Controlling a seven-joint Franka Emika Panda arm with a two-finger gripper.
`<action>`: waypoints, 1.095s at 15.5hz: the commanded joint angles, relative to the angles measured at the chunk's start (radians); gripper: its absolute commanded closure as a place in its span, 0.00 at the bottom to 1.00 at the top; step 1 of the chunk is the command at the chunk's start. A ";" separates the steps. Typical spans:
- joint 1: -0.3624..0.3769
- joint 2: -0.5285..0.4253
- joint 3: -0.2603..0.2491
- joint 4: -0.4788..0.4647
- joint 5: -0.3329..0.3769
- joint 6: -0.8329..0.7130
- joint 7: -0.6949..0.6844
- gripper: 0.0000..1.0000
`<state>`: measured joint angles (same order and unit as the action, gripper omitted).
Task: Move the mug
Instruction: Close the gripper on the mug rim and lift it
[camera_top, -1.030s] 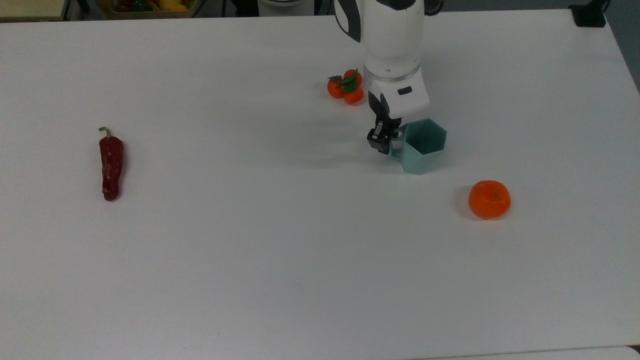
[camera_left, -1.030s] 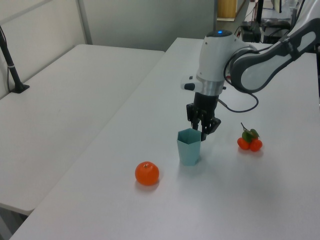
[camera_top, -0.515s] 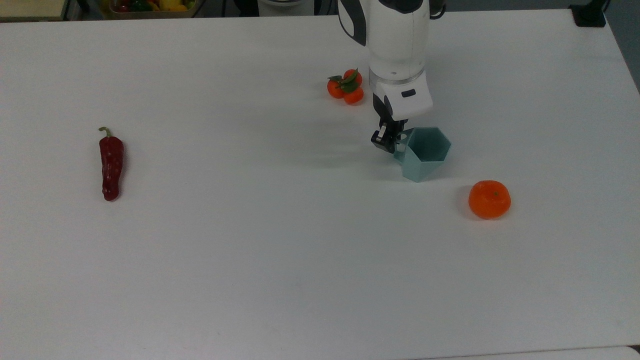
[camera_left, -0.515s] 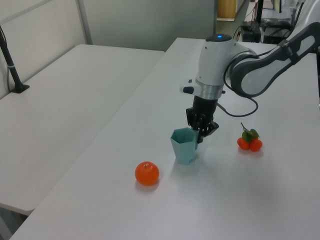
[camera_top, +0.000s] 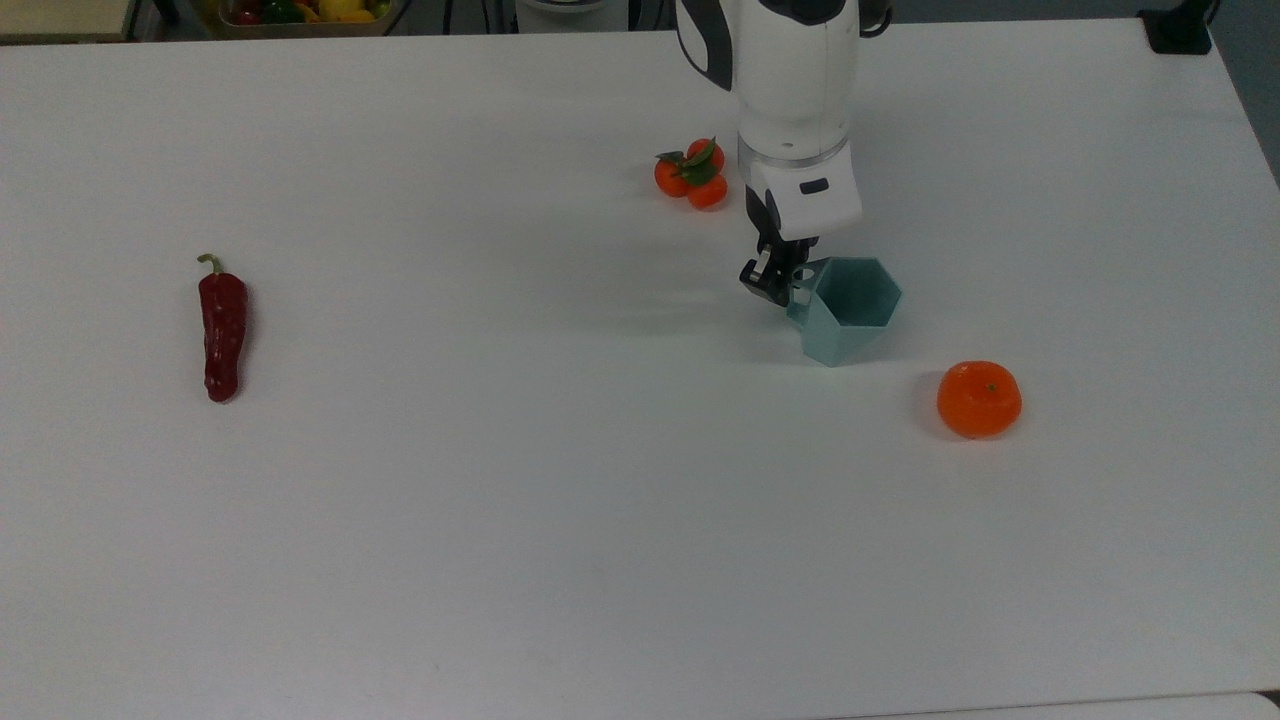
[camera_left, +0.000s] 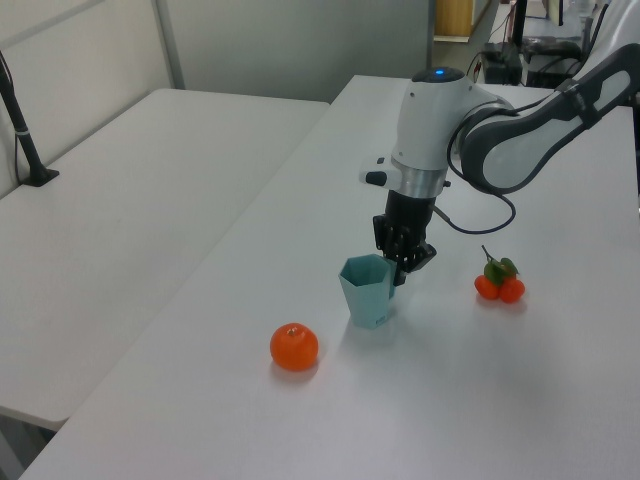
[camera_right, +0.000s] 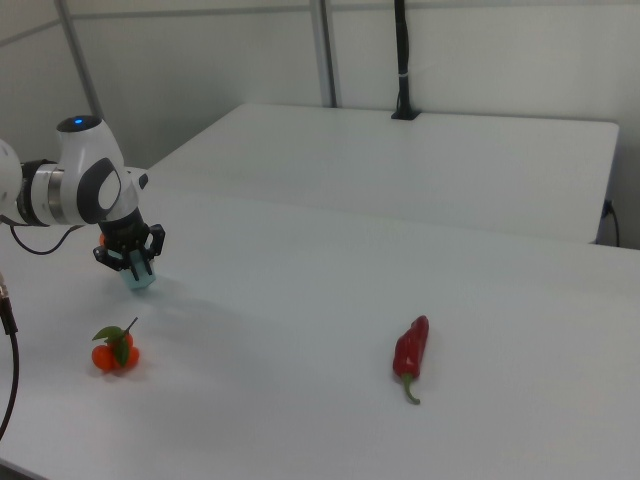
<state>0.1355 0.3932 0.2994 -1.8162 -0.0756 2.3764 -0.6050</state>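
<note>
The mug (camera_top: 845, 310) is a pale teal faceted cup with a hexagonal rim, to the right of the table's middle in the top view. It leans slightly, with its rim tipped away from the arm. My gripper (camera_top: 779, 284) points down and is shut on the mug's small pierced handle (camera_top: 803, 272) on the top view's left side of the cup. In the left view, the mug (camera_left: 367, 293) hangs below and left of the gripper (camera_left: 403, 268). From the right view, the gripper (camera_right: 133, 262) covers most of the mug (camera_right: 139, 282). Whether the base touches the table I cannot tell.
A single orange (camera_top: 979, 398) lies close to the mug on the top view's lower right. A cluster of small leafy oranges (camera_top: 692, 174) sits just behind the gripper. A red chili pepper (camera_top: 222, 333) lies far off at the top view's left. The white table (camera_top: 560, 520) spreads wide.
Over the last second the gripper and mug shifted slightly toward the top view's lower right and the mug tipped. In the last half second almost nothing moved.
</note>
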 joint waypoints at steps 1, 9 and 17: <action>-0.002 -0.031 0.006 -0.022 -0.003 0.010 0.027 1.00; -0.016 -0.062 0.018 -0.020 0.011 0.009 0.068 1.00; -0.085 -0.227 0.018 -0.011 0.144 -0.110 0.094 1.00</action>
<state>0.0884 0.2737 0.3058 -1.8098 0.0193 2.3567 -0.5446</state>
